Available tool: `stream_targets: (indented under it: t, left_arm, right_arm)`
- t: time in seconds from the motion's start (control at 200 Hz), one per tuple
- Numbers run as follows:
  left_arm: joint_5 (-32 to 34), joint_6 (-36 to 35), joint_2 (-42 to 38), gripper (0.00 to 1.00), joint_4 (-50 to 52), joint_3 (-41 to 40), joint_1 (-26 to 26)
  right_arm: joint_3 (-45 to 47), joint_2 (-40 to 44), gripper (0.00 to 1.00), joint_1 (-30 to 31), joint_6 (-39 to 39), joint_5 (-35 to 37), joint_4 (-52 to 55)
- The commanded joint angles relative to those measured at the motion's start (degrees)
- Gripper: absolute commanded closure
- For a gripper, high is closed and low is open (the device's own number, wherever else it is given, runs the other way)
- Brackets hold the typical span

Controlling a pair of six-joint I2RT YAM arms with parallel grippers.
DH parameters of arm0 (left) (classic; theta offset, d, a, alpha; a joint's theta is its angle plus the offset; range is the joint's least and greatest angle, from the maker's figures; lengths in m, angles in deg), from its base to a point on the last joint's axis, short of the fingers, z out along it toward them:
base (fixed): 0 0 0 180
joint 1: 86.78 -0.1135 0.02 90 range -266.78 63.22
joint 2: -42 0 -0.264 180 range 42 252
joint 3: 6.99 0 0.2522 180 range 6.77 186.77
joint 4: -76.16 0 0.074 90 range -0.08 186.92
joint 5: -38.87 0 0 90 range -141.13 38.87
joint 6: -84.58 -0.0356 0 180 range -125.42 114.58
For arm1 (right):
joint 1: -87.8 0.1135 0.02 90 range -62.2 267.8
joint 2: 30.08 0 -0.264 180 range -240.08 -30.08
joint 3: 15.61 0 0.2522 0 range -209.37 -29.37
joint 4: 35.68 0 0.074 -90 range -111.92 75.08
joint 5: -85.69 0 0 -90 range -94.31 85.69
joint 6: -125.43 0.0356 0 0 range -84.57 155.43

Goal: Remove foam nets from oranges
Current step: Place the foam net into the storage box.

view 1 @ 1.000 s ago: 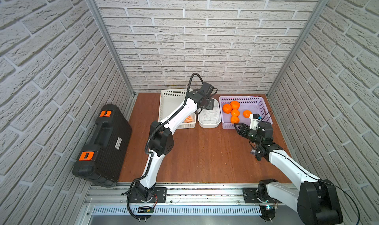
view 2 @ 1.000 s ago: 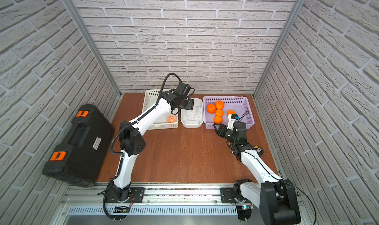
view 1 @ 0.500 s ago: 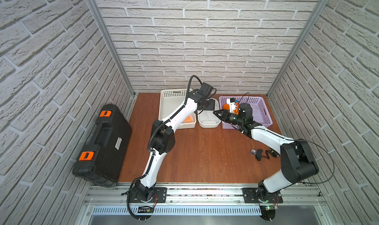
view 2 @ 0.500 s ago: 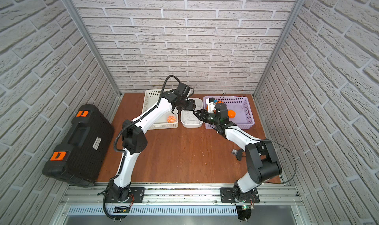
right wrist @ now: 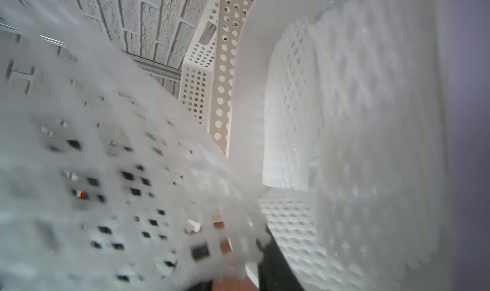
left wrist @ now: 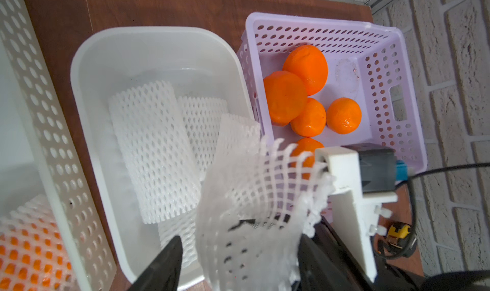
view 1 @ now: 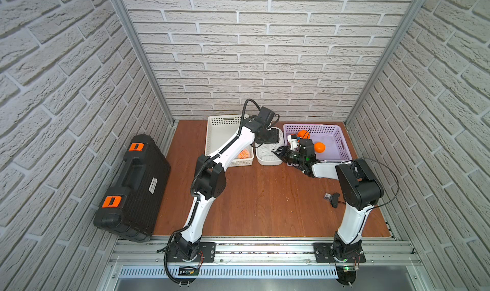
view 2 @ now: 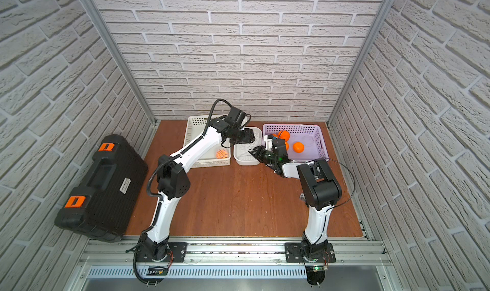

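In both top views my left gripper (view 1: 269, 142) hangs over the white tub (view 1: 267, 161). My right gripper (view 1: 279, 152) reaches in over the tub's rim from the purple basket (view 1: 331, 129) side. Bare oranges (view 1: 319, 147) lie in that basket. One netted orange (view 1: 244, 153) sits alone in the near corner of the white perforated basket (view 1: 220, 122).

From the left wrist, I count five bare oranges in the purple basket, four in a cluster (left wrist: 286, 96) and one partly behind mesh (left wrist: 309, 146). Flattened foam nets (left wrist: 148, 154) lie in the tub, at least three. Another foam net (left wrist: 246, 196) hangs above the tub, its mesh pulled wide toward the right arm's camera mount. My left fingers (left wrist: 164, 263) stand well apart on either side of it. There is a gap on one side, so that hand is open and holds nothing.

From the right wrist, the hanging net (right wrist: 119, 170) fills the left half of the frame, blurred, and runs down to one dark finger (right wrist: 273, 265). It seems caught there, but I cannot tell whether the jaws are closed on it. The tub's nets (right wrist: 291, 104) lie just beyond.

My reading is that five are done once this net drops, and the sixth orange remains to be stripped.
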Motion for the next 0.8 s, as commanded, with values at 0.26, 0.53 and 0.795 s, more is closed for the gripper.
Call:
stream_targets:
  t: [0.26,0.53,0.795]
  left_arm:
    - [1.3,-0.8,-3.2,0.31,1.0,-0.2,-1.6]
    - [-0.5,-1.3,-3.8,0.31,0.8,0.0,-0.7]
    - [-2.2,-0.8,-4.9,0.31,1.0,-0.3,-0.2]
  right_arm:
    - [9.3,13.9,0.32,0.1,-8.1,1.1,-5.6]
    - [7.7,13.8,0.27,0.1,-9.0,0.7,-4.7]
    - [4.6,11.4,0.43,0.1,-9.5,1.3,-2.0]
